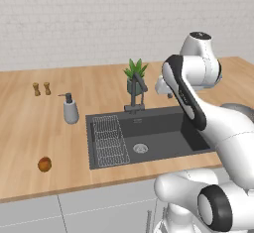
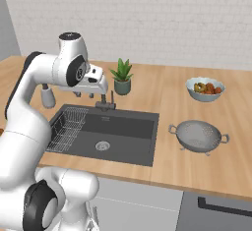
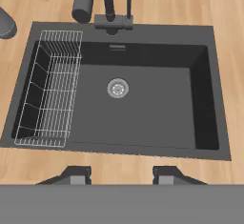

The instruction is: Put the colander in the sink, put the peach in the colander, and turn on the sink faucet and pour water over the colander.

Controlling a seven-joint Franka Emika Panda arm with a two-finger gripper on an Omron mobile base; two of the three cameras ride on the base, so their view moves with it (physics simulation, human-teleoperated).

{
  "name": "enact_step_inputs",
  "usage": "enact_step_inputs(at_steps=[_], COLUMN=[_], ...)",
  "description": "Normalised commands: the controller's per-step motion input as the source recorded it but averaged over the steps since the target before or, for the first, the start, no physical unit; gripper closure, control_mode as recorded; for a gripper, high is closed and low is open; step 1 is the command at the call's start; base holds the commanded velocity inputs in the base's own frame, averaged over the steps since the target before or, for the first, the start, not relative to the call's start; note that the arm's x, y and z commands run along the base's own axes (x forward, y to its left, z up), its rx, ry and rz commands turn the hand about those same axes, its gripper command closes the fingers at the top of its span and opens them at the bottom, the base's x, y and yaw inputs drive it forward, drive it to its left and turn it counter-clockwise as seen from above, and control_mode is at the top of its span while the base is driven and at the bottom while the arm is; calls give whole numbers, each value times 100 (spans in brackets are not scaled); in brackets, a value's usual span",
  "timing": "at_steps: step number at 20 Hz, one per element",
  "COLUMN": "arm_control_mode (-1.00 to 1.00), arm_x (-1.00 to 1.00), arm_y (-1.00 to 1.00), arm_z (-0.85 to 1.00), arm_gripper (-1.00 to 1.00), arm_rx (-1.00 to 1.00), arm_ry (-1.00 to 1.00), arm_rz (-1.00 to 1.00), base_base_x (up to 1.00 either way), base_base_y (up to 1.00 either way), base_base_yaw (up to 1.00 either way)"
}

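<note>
The light-grey colander (image 2: pixel 199 135) stands on the counter to the right of the dark sink (image 2: pixel 125 130). The small orange-brown peach (image 1: pixel 44 164) lies on the counter left of the sink (image 1: pixel 166 130), near the front edge. My gripper (image 2: pixel 83 95) hangs open high above the sink, well short of the dark faucet (image 2: pixel 106 102), holding nothing. In the hand view the gripper (image 3: pixel 121 175) looks down into the sink (image 3: pixel 147 111), with its drain (image 3: pixel 117 88), the wire rack (image 3: pixel 47 94) at the left and the faucet (image 3: pixel 112 22) at the top.
A grey soap dispenser (image 1: pixel 71 110) and two small shakers (image 1: pixel 41 88) stand left of the sink. A potted plant (image 2: pixel 122 77) sits behind the faucet. A pale fruit bowl (image 2: pixel 205 88) stands behind the colander. My own arm (image 1: pixel 186 95) crosses over the sink's right side.
</note>
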Motion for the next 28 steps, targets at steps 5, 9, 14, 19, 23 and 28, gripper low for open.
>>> enact_step_inputs(at_steps=[5, 9, 14, 19, 23, 28], arm_control_mode=[-100, -100, -100, -100, -100, -100], arm_x=[-1, 0, 0, 2, 15, 21], arm_y=[-30, -97, -100, -96, -70, -34], arm_z=[0, -5, -9, -14, -8, -14], arm_gripper=[-100, -100, -100, -100, -100, -100], arm_rx=[0, 0, 0, 0, 0, 0], arm_ry=[0, 0, 0, 0, 0, 0], arm_rz=[0, 1, 1, 0, 0, 0], base_base_x=[0, 0, 0, 0, 0, 0], base_base_y=[0, 0, 0, 0, 0, 0], base_base_yaw=[0, 0, 0, 0, 0, 0])
